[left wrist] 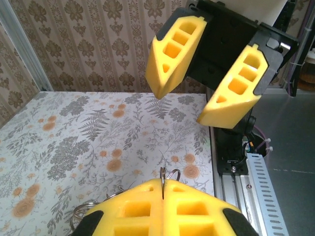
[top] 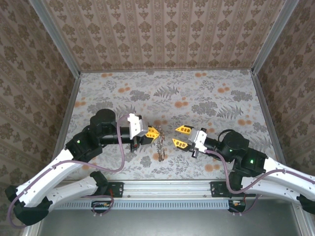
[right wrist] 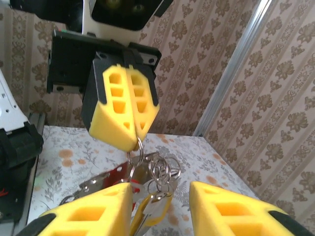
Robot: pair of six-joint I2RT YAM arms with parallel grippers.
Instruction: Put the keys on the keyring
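currently the left gripper [top: 153, 132] is clenched on a thin metal keyring [right wrist: 139, 153], pinching its top edge so the ring hangs down from the yellow fingertips, lifted off the table [top: 206, 98]. below that ring dangles a small bunch [top: 160, 146]: a few more wire loops [right wrist: 162, 169], a key with a red head [right wrist: 116, 176], a plain silver key [right wrist: 88, 187] beside it, and something yellow [right wrist: 152, 212] at the bottom that i can't identify. so the keys are in the air between the two arms, hanging under the left fingers, not lying on the table.

right gripper [top: 180, 136] is closing, jaws partly open, nothing in them. it faces the left one, just beside the bunch, with the bunch sitting low between its two fingers in the right wrist view.

progress, as a judgement: the ring is grabbed and presented, and at least some keys look already attached since they hang with it rather than drop. whether the red key and the silver one are actually threaded or only tangled in the loops is too small to tell. no loose keys made out on the table from above. what's left looks like the right gripper taking hold of a key or loop and working it round the ring, or a final check.
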